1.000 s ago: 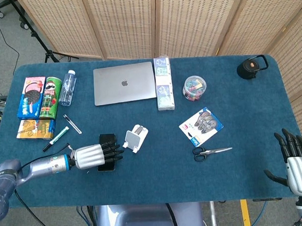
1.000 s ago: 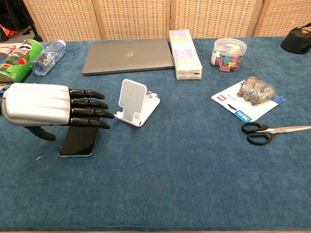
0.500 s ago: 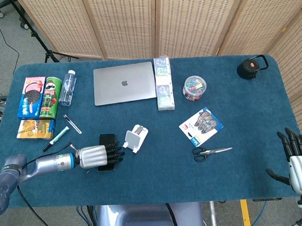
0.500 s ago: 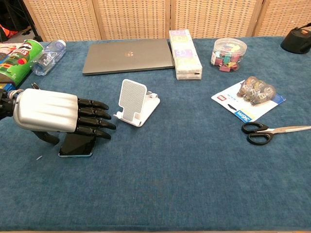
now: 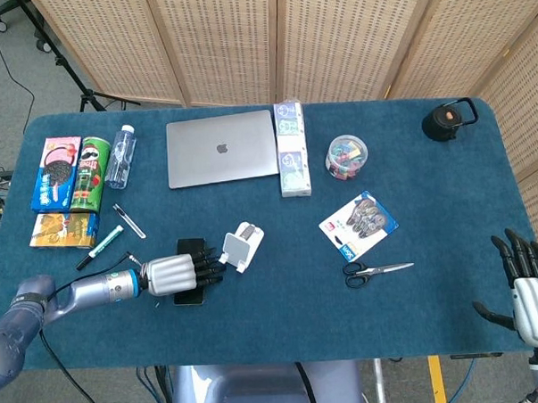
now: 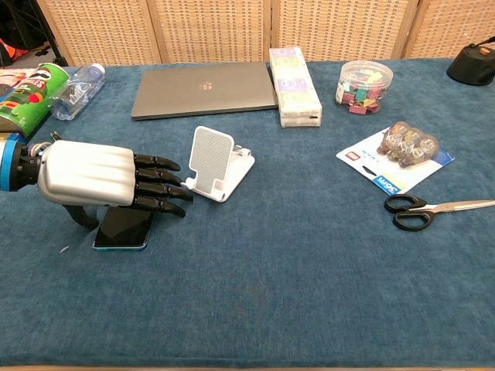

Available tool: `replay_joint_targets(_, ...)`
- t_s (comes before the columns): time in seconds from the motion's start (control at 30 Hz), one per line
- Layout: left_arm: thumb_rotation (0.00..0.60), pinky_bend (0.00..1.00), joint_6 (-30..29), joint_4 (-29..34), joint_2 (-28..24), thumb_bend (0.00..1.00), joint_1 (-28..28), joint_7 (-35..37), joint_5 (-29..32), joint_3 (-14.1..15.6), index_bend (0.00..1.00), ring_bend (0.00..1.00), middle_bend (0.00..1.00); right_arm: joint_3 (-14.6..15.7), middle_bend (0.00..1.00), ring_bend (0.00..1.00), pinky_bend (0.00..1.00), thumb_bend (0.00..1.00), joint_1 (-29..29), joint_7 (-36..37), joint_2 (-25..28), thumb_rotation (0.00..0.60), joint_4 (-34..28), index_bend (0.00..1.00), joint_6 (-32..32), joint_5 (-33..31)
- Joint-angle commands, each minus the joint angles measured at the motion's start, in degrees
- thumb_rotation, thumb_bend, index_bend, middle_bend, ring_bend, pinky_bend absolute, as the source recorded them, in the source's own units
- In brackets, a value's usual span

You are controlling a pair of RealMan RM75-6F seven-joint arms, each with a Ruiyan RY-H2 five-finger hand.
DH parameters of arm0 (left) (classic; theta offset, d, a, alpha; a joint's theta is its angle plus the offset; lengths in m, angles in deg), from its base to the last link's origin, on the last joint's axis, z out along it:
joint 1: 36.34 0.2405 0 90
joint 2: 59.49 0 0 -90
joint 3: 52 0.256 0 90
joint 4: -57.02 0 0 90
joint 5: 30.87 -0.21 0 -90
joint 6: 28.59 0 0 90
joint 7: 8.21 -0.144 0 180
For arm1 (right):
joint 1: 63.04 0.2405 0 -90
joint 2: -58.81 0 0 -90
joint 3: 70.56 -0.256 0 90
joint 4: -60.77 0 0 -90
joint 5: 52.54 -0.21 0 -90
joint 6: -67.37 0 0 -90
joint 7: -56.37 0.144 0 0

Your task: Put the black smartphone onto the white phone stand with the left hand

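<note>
The black smartphone lies flat on the blue table, left of the white phone stand. My left hand hovers low over the phone, palm down, fingers stretched toward the stand and thumb hanging beside the phone's left edge. It covers the phone's far half and holds nothing. The stand is upright and bare. My right hand hangs open off the table's right front corner, seen only in the head view.
A closed laptop, a box and a jar of clips stand behind. Scissors and a tape pack lie right. Markers, a bottle and snacks sit at the left.
My left hand has slid right and slightly forward over the phone, its fingertips now close to the stand's base. The phone and stand have not moved. The right hand shifted only slightly.
</note>
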Motion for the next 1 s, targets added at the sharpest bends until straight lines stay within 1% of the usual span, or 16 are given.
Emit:
replay_joint_targets(0.03, 0.600, 0.09, 0.1, -0.5, 0.5, 0.00, 0.2, 0.3, 0.1, 0.1, 0.14, 0.01, 0.01, 0.0, 0.00, 0.00, 0.00, 0.00, 0.0, -0.1, 0.0, 0.600, -0.1, 0.00, 0.0, 0.0)
replay_joint_targets(0.1, 0.600, 0.18, 0.2, -0.9, 0.9, 0.00, 0.8, 0.6, 0.5, 0.0, 0.18, 0.06, 0.05, 0.1, 0.00, 0.00, 0.00, 0.00, 0.0, -0.2, 0.0, 0.600, -0.2, 0.00, 0.1, 0.1)
replay_joint_targets(0.17, 0.600, 0.28, 0.1, -1.3, 1.1, 0.00, 1.2, 0.6, 0.8, -0.1, 0.26, 0.17, 0.19, 0.2, 0.00, 0.00, 0.00, 0.00, 0.0, -0.2, 0.0, 0.600, -0.2, 0.00, 0.1, 0.2)
replay_joint_targets(0.27, 0.600, 0.31, -0.8, -1.9, 1.4, 0.01, 1.9, 0.7, 1.1, -0.3, 0.35, 0.29, 0.35, 0.2, 0.00, 0.00, 0.00, 0.00, 0.0, -0.1, 0.1, 0.600, -0.2, 0.00, 0.0, 0.3)
replay_joint_targets(0.3, 0.600, 0.32, -1.4, -2.2, 1.6, 0.01, 2.2, 0.8, 1.3, -0.5, 0.38, 0.31, 0.38, 0.2, 0.00, 0.00, 0.00, 0.00, 0.0, 0.0, 0.1, 0.600, -0.3, 0.00, 0.0, 0.3)
replay_joint_targets(0.37, 0.600, 0.35, -2.9, -2.9, 1.8, 0.04, 2.7, 0.9, 1.3, -0.6, 0.47, 0.37, 0.44, 0.3, 0.00, 0.00, 0.00, 0.00, -0.1, 0.1, 0.2, 0.600, -0.3, 0.00, -0.1, 0.5)
replay_joint_targets(0.43, 0.600, 0.37, -4.0, -3.5, 1.9, 0.06, 3.1, 1.2, 1.3, -0.6, 0.53, 0.41, 0.48, 0.3, 0.00, 0.00, 0.00, 0.00, -0.1, 0.1, 0.2, 0.600, -0.3, 0.00, -0.1, 0.6)
replay_joint_targets(0.47, 0.600, 0.38, -4.6, -3.7, 1.9, 0.08, 3.3, 1.3, 1.3, -0.7, 0.56, 0.43, 0.50, 0.4, 0.00, 0.00, 0.00, 0.00, -0.1, 0.2, 0.2, 0.600, -0.4, 0.00, -0.1, 0.7)
replay_joint_targets(0.57, 0.600, 0.40, -5.7, -4.0, 1.7, 0.10, 3.6, 1.6, 1.5, -1.0, 0.59, 0.45, 0.52, 0.5, 0.00, 0.00, 0.00, 0.00, -0.1, 0.4, 0.4, 0.600, -0.4, 0.00, -0.1, 0.8)
replay_joint_targets(0.77, 0.600, 0.40, -7.8, -3.5, 0.1, 0.11, 4.0, 0.6, 1.6, -1.2, 0.60, 0.45, 0.52, 0.6, 0.00, 0.00, 0.00, 0.00, -0.2, 0.7, 0.6, 0.600, -0.6, 0.00, -0.2, 1.1)
replay_joint_targets(0.87, 0.600, 0.40, -11.1, -2.3, -1.6, 0.11, 4.1, -1.6, 1.6, -2.0, 0.60, 0.45, 0.52, 0.7, 0.00, 0.00, 0.00, 0.00, -0.3, 1.1, 0.8, 0.600, -0.7, 0.00, -0.4, 1.4)
replay_joint_targets(1.0, 0.600, 0.40, -16.1, 0.4, -3.7, 0.10, 3.6, -4.8, 1.6, -4.0, 0.60, 0.45, 0.52, 0.8, 0.00, 0.00, 0.00, 0.00, -0.5, 1.6, 1.0, 0.600, -0.9, 0.00, -0.8, 1.8)
